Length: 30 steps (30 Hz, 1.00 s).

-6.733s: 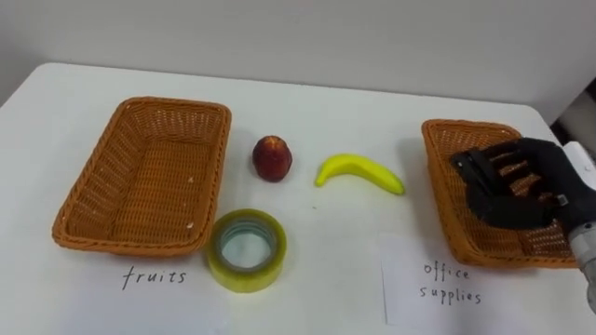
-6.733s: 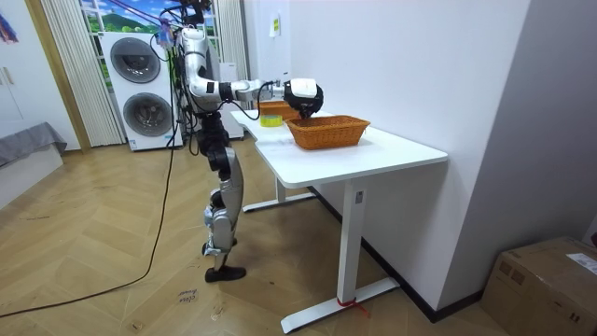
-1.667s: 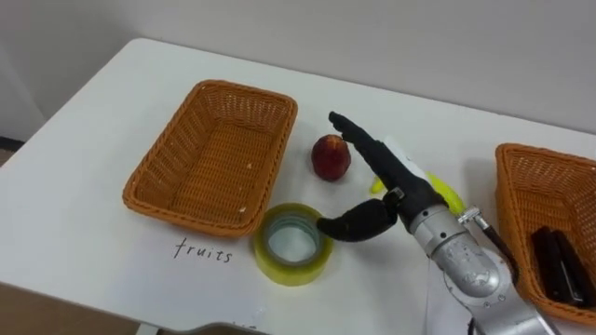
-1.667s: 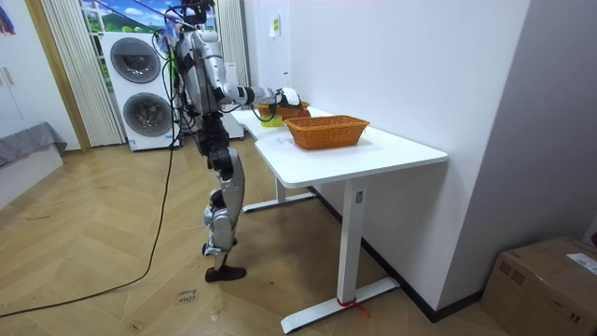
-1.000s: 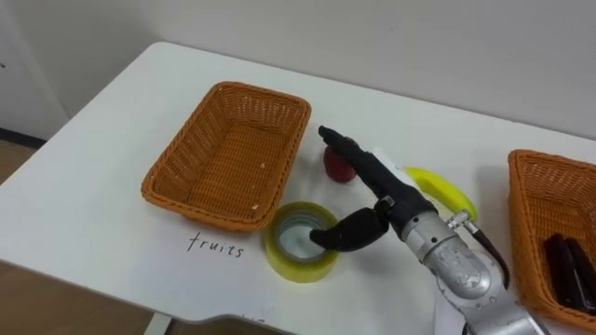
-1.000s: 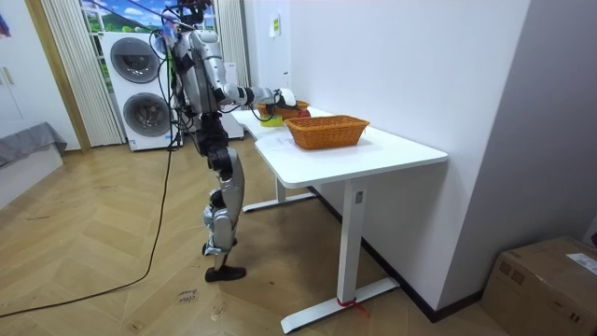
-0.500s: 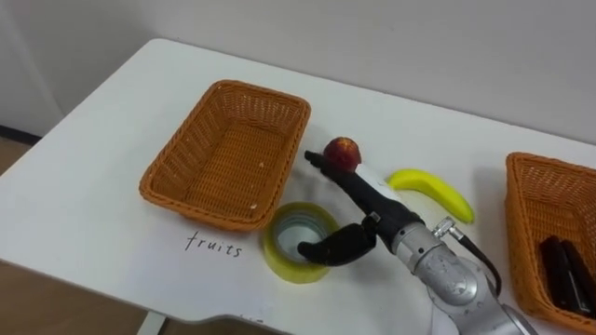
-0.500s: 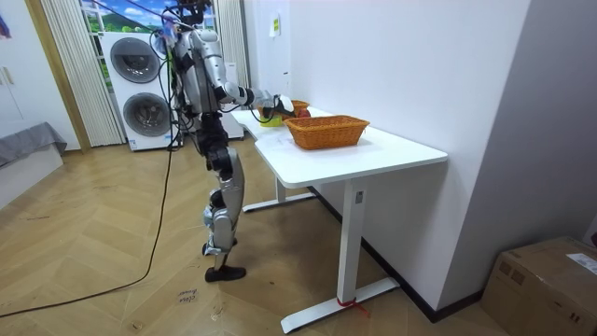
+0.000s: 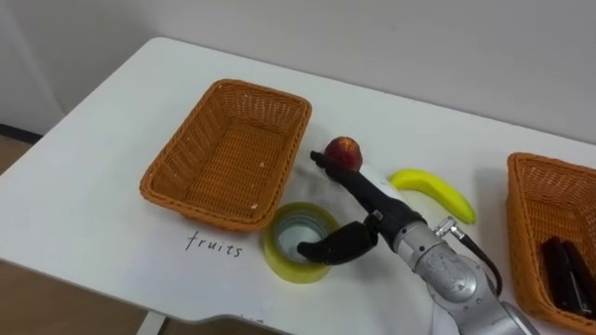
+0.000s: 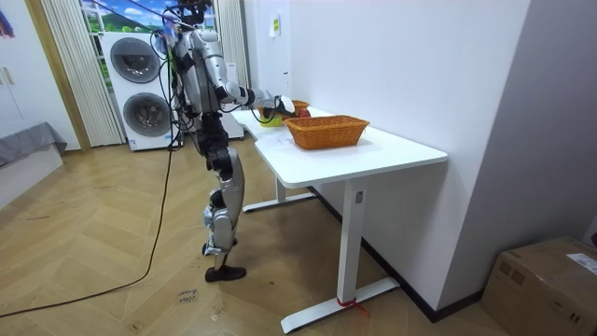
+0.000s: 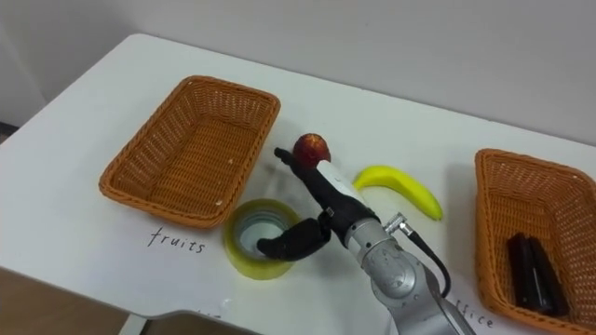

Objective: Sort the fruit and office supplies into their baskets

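Right hand (image 9: 384, 220): reaches in from the lower right, low over the white table (image 9: 93, 186), spread wide. Its fingers (image 9: 343, 179) lie straight and together, and its thumb (image 9: 333, 247) bends away beneath them.
Grip: nothing is pinched. The thumb tip dips into the hole of the tape roll, while the fingers run on past the roll's far rim.
Tape roll (image 9: 282, 270): yellow, lying flat on the table directly under the thumb, in neither basket.
Apple (image 9: 345, 152): red, on the table just beyond the fingertips. Whether they touch it cannot be told.
Banana (image 9: 434, 192): yellow, on the table to the right of the hand, near the wrist and apart from the apple.
Left basket (image 9: 223, 154): wicker, left of the fingertips, with nothing in it. Its near right corner sits just beside the tape roll.
Right basket (image 9: 524, 209): wicker, well to the right of the hand, behind the forearm.
Dark supplies (image 9: 563, 270): black oblong pieces lying inside the right basket. What they are cannot be told.
Writing (image 9: 212, 245): the handwritten word "fruits" on the table, left of the thumb and in front of the left basket.
Other writing: more handwriting in front of the right basket in the right eye view, cut off at the picture's edge and not readable.
Robot's stance: it stands upright at the table's far end in the room view, its right arm stretched over the top, with stacked washing machines (image 10: 140, 89) behind it.
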Tool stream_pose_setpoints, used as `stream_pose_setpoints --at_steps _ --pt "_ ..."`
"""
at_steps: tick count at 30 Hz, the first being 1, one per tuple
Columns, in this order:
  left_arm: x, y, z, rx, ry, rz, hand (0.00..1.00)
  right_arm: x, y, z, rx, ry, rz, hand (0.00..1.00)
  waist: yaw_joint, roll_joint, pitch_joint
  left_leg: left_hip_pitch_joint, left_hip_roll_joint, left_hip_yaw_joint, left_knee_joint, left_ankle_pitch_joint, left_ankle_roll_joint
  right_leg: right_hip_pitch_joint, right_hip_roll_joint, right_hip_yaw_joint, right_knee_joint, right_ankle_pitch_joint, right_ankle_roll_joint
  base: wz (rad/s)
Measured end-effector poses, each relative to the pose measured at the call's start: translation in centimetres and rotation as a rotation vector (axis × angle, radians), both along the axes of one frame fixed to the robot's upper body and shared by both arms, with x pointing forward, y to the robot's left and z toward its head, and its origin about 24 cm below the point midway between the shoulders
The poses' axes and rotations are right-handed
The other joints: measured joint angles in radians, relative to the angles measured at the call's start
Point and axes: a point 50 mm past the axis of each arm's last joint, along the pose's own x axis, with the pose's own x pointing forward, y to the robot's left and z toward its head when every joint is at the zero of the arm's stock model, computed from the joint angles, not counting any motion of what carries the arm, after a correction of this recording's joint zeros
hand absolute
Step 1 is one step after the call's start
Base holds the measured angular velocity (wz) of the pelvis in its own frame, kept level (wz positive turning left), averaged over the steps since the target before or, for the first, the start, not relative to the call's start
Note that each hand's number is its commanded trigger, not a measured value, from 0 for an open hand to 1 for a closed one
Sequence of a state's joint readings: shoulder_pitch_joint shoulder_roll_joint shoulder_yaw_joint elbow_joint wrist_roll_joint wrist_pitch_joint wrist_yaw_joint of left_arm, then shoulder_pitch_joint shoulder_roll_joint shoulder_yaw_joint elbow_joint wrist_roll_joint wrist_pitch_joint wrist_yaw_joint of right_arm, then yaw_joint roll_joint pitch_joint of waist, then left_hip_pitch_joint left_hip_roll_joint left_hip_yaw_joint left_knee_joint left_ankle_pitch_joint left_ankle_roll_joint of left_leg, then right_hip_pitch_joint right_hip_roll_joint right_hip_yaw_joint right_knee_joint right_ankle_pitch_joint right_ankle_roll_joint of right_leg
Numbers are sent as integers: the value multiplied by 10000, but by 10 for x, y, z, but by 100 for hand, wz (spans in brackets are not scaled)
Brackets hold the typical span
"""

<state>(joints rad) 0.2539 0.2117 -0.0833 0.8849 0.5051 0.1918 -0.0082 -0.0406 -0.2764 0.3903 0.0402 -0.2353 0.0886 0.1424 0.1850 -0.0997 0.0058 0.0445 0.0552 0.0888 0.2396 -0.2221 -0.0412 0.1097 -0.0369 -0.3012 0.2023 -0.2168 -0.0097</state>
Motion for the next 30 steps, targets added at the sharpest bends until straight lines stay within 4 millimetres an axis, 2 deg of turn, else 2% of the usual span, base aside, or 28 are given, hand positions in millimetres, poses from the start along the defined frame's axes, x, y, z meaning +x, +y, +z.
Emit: stream_pose_setpoints --at_steps 6,19,24,26,30 --pt "-2 0 0 -17 81 33 0 0 -2 -1 -46 200 20 0 -17 -89 -20 -10 -49 0 16 11 19 -38 -55 -2 -14 -39 29 0" --pt "-1 1 0 10 89 119 0 4 -9 -4 -236 1134 791 0 -71 -130 -25 12 -112 -1 -14 30 53 -37 -121 -18 15 -45 67 0" --pt "0 7 2 4 211 302 0 11 -10 -3 -392 1657 1348 0 12 -497 -14 26 -113 0 -3 34 61 8 -122 -42 6 -42 69 0" --pt "1 8 2 -57 266 290 0 13 -10 -3 -447 1788 1444 0 67 -574 -16 43 -113 -1 4 31 66 53 -122 -48 5 -40 72 0" --pt "3 10 3 -38 239 294 0 14 -13 -4 -580 2102 1606 0 140 -561 -11 134 -94 -4 -14 1 101 103 -102 -56 16 -27 79 0"
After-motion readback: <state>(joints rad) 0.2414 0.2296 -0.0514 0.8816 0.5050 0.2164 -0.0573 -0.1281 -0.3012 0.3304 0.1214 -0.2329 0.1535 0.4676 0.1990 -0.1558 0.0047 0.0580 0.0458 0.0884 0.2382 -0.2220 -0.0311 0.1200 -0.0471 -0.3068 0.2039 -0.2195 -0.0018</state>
